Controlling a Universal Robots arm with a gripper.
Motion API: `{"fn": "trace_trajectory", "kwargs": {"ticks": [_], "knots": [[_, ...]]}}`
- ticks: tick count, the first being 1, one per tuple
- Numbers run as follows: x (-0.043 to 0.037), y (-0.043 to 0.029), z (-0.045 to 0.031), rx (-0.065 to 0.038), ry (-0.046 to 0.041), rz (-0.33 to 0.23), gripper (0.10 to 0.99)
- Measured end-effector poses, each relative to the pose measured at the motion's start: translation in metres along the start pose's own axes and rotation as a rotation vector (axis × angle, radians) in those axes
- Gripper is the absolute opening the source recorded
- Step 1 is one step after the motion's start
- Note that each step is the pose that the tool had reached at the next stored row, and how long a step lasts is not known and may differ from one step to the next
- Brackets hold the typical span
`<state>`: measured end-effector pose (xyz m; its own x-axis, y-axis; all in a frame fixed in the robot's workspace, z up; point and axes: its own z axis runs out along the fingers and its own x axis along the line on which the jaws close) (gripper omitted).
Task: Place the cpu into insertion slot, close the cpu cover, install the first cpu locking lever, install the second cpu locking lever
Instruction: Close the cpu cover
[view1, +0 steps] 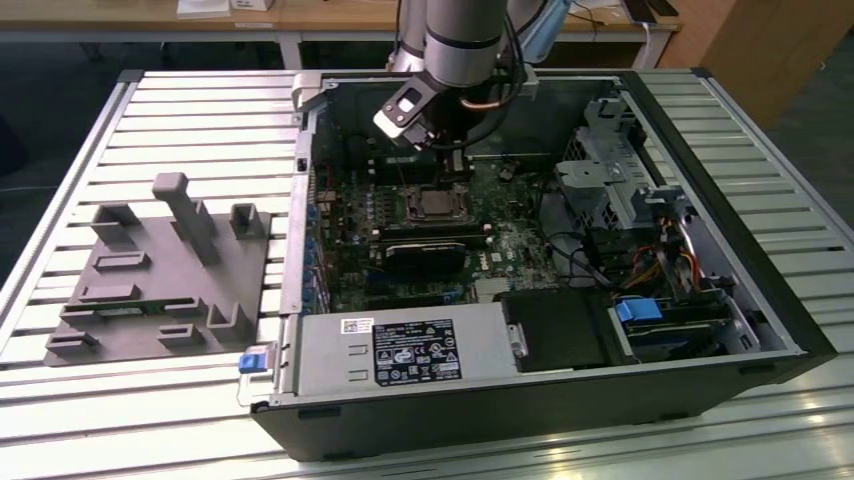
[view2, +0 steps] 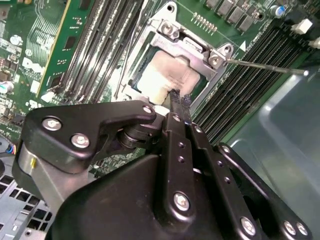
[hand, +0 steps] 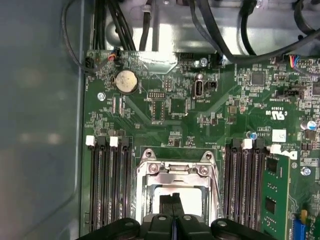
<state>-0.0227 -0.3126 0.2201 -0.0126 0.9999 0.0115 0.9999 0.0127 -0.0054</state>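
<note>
The slatted bench (view1: 160, 110) is carrying an open computer case (view1: 534, 420), and the arm is reaching down into it from above. The green circuit board (hand: 200, 120) is lying flat on the case floor, directly beneath the gripper (view1: 447, 150).

In the first wrist view, long black memory slots (hand: 107, 185) are flanking the gripper on both sides, running parallel to each other. The insertion slot (view1: 437, 203) is sitting between them, straight below the gripper.

The gripper (view2: 179, 97) is showing its two thin black fingers pressed together and is gripping nothing. Its tips are pointing down at the middle of the socket, touching it or hanging just above it; I cannot tell which.

The cpu cover (hand: 175, 170) appears to be lying folded down over the socket, its frame surrounding the gripper tips (hand: 174, 199). The cpu (view2: 167, 75) is resting in the slot, its pale face showing through the cover's window right under the tips.

A thin lever rod (view2: 265, 66) is standing out from one corner of the cover, its long axis leading away from the gripper across the memory slots, seemingly unlatched. A second thin rod (view2: 129, 55) seems to be lying along the opposite side of the socket.
</note>
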Motion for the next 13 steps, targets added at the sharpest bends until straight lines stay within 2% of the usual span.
{"fn": "trace_trajectory", "kwargs": {"ticks": [12, 13], "knots": [[0.0001, -0.0182, 0.0056, 0.000, -0.0002, 0.000, 0.106], [0.0002, -0.0255, 0.0093, 0.000, -0.0001, -0.001, 0.106]]}}
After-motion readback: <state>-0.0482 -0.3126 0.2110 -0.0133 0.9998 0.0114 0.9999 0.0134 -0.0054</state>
